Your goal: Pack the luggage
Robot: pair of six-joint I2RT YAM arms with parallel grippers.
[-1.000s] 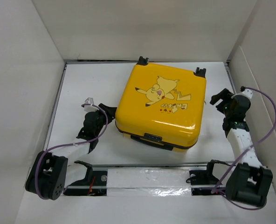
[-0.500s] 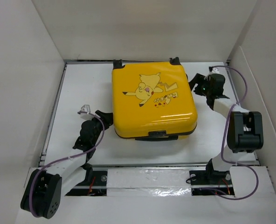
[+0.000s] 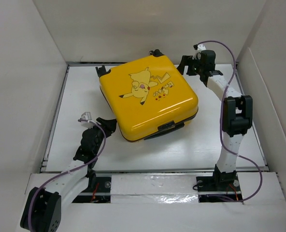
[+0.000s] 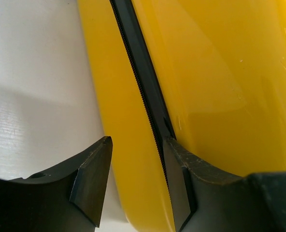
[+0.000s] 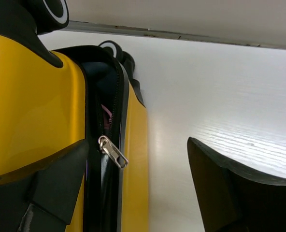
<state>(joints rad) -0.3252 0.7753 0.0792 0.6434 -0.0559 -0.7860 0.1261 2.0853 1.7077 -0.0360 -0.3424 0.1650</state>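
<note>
The yellow suitcase [image 3: 148, 96] with the Pikachu print lies flat and closed on the white table [image 3: 75, 96], turned at an angle, wheels [image 3: 102, 70] to the back. My left gripper [image 3: 107, 126] is open at its near left corner. In the left wrist view the left gripper [image 4: 135, 179] straddles the lower yellow shell [image 4: 119, 121], one finger [image 4: 179, 188] lying on the black zipper band [image 4: 143, 72]. My right gripper [image 3: 186, 65] is open at the far right corner. In the right wrist view a silver zipper pull [image 5: 113, 152] hangs between the right gripper's [image 5: 139, 145] fingers, near the left one. Above it the zipper gapes, showing something pink [image 5: 106, 112].
White walls [image 3: 32, 72] close in the table on the left, back and right. A rail with a taped strip [image 3: 152, 186] runs along the near edge between the arm bases. Two black wheels [image 5: 111, 48] stick out near the back wall in the right wrist view.
The suitcase has turned anticlockwise and shifted left. My right gripper has swung from the right side up to the far right corner. My left gripper has stayed beside the near left corner.
</note>
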